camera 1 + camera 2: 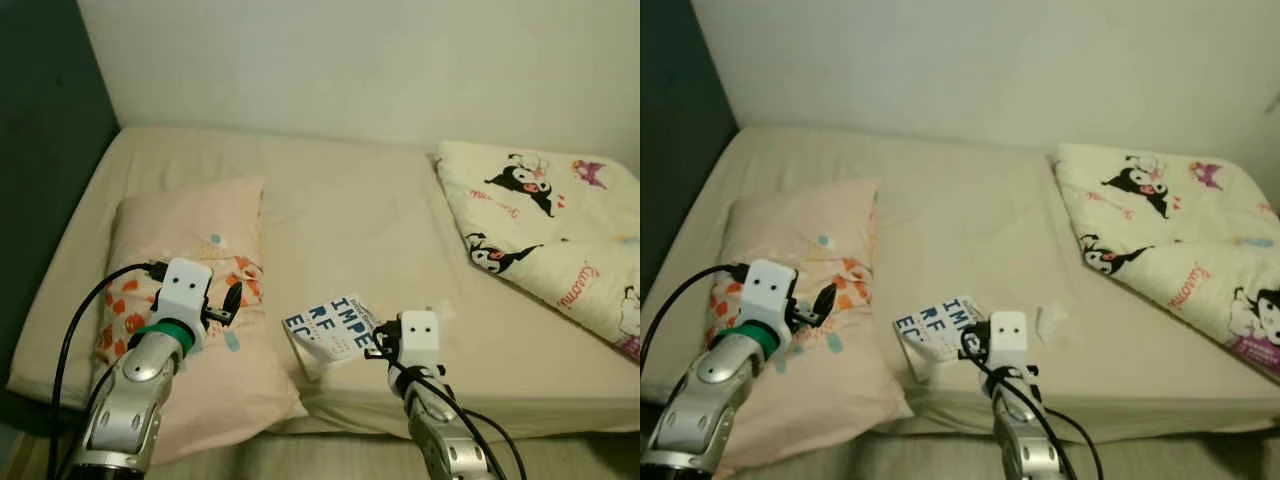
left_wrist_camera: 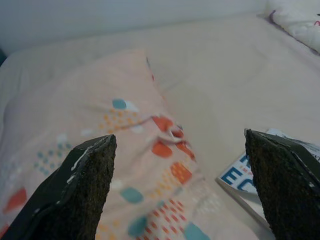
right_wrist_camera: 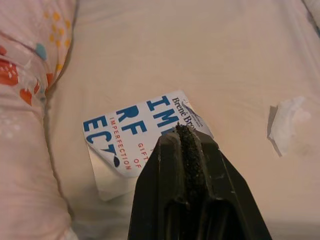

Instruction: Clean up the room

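white-and-blue book [image 1: 330, 328] lies low centre on the bed [image 1: 370, 220]. my right jaws [image 3: 186, 137], pressed together, hover above it; left jaws [image 2: 180, 185] gape over the pillow [image 1: 190, 290]. next: part, descend, grip.

A pale wall [image 1: 350, 60] (plain, unmarked) rises behind a dark panel [image 1: 45, 180] at left.

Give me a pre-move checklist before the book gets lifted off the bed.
1. Right pincer shut at the book's edge: ok.
2. Book actually clamped between the fingers: not yet.
3. Left pincer open, above the pillow: ok.
4. Book lying on the bed beside the pillow, nothing on top of it: ok.
5. Scrap of paper apart from the book: ok.
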`<state>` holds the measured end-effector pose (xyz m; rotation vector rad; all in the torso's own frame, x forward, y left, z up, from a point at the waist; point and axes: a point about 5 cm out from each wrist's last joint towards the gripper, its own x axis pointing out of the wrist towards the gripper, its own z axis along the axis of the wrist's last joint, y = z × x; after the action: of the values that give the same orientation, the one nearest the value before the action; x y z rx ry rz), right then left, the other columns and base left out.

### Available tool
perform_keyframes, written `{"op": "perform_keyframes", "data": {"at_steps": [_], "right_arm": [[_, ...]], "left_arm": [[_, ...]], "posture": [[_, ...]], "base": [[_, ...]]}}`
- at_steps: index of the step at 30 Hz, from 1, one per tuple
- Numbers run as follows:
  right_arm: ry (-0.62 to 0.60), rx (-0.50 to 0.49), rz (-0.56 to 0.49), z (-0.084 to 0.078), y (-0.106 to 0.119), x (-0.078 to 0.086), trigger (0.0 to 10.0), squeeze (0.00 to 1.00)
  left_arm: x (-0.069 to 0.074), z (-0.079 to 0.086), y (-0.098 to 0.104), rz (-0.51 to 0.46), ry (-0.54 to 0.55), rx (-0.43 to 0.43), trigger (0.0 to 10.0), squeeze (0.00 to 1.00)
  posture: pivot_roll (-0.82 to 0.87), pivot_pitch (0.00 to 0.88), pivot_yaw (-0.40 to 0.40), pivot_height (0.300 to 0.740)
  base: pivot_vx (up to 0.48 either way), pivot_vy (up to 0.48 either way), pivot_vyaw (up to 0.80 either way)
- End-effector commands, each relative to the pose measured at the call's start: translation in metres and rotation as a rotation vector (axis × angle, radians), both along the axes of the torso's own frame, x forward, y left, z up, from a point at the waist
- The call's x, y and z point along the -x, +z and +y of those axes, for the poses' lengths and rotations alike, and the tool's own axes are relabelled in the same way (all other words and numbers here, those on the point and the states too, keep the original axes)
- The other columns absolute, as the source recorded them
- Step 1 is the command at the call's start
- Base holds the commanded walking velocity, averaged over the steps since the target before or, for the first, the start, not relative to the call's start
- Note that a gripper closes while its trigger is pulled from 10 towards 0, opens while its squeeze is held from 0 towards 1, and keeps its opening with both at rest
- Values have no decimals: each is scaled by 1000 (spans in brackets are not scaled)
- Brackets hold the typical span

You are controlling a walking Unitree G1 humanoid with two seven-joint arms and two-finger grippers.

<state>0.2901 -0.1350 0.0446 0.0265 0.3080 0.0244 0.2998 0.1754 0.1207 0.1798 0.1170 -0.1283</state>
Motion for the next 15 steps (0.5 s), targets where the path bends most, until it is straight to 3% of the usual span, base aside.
{"op": "perform_keyframes", "data": {"at_steps": [1, 15], "right_arm": [[-12, 2, 26, -4, -7, 5, 10000, 0], [-3, -38, 43, -2, -8, 5, 10000, 0]], "left_arm": [[3, -2, -11, 50, -4, -1, 10000, 0], [2, -9, -16, 51, -96, -76, 10000, 0]], "posture": [[166, 28, -6, 740], [169, 36, -12, 721]], "base": [[0, 0, 0], [0, 0, 0]]}}
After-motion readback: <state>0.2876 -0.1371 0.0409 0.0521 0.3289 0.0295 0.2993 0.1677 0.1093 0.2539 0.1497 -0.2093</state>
